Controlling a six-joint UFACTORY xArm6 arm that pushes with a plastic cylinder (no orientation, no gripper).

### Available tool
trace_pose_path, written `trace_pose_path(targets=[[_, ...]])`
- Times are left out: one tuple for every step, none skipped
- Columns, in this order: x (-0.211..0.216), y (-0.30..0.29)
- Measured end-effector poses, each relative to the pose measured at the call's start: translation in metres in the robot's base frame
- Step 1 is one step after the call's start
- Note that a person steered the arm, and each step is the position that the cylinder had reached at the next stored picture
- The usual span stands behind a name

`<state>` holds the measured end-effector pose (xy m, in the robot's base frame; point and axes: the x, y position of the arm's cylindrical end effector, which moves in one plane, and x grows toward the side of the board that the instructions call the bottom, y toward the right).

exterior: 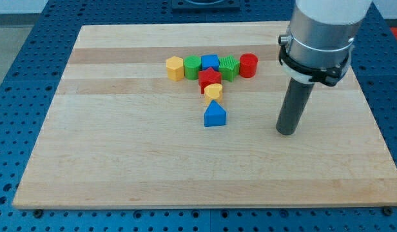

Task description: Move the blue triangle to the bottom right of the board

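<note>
The blue triangle point(215, 115) lies near the middle of the wooden board point(121, 167), just below a small yellow block point(213, 91). My tip point(287, 132) rests on the board to the right of the blue triangle, about a hand's width away and slightly lower in the view. It touches no block. The rod hangs down from the grey arm housing point(321, 32) at the view's top right.
Above the triangle stands a cluster: a yellow hexagon point(175, 67), a green block point(193, 66), a blue block point(210, 62), a second green block point(229, 67), a red cylinder point(249, 65) and a red block point(209, 78). A blue perforated table surrounds the board.
</note>
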<state>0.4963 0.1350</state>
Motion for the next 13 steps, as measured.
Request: trace_pose_path(targets=[[0.0,0.0],[0.004,-0.011],[0.008,-0.049],[0.008,-0.096],[0.008,-0.142],[0.008,-0.179],[0.008,-0.199],[0.003,-0.193],[-0.02,-0.178],[-0.028,-0.142],[-0.028,-0.098],[-0.032,-0.074],[-0.034,-0.048]])
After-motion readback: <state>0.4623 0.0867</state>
